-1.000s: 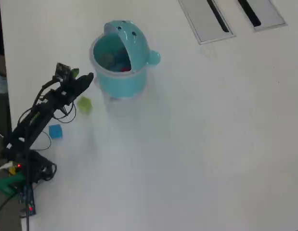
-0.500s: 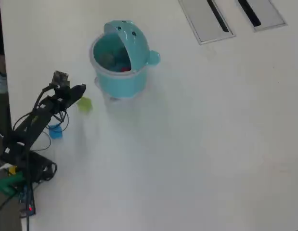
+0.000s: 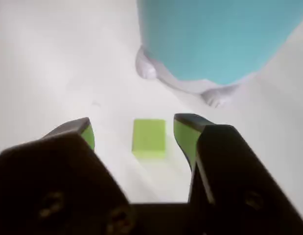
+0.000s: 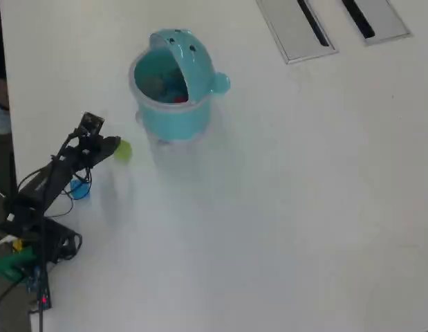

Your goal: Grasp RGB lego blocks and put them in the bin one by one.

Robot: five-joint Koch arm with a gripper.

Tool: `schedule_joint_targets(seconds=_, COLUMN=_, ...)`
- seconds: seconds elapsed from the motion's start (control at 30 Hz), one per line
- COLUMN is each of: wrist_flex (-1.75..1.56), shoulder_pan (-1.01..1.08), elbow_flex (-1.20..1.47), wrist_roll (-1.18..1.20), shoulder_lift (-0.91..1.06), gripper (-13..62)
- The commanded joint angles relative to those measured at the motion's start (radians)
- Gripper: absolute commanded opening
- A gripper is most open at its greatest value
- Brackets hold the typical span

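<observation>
From the wrist view I see the gripper (image 3: 134, 129) with its two jaws spread apart, one at the lower left of the frame and one at the lower right, each showing a green-tinted inner face. The yellow-green block (image 3: 149, 138) lies flat on the white table (image 3: 53, 63) in the gap between the jaws, touching neither of them; nothing is grasped. Above it, filling the upper right of that frame, stands the teal bin (image 3: 215, 39), on small pale feet, near the block but apart from it. In the overhead view the arm (image 4: 58, 173) reaches up from its base at the lower left of the frame, and the gripper (image 4: 111, 145) sits at the yellow-green block (image 4: 123, 149), which lies just left of and below the bin (image 4: 175, 121) in the upper left part of the frame. The bin's domed lid (image 4: 186, 52) with dark dots is tipped open, and I can make out a red item (image 4: 179, 99) inside, too small to identify with certainty. The light blue block (image 4: 78, 189) rests on the table in the left part of the frame, partly covered by the arm. Two grey slotted panels (image 4: 293, 28) lie along the top edge at the upper right.
</observation>
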Motion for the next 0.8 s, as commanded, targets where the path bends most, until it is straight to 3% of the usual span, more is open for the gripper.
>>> schedule_joint_targets(seconds=0.0, wrist_flex=-0.035, shoulder_pan=-0.015, elbow_flex=-0.043, wrist_roll=0.002, shoulder_lift=-0.002, gripper=30.1)
schedule_joint_targets(seconds=0.77, wrist_flex=-0.166, shoulder_pan=-0.057, elbow_flex=-0.077, wrist_roll=0.009, shoulder_lift=-0.235, gripper=29.8)
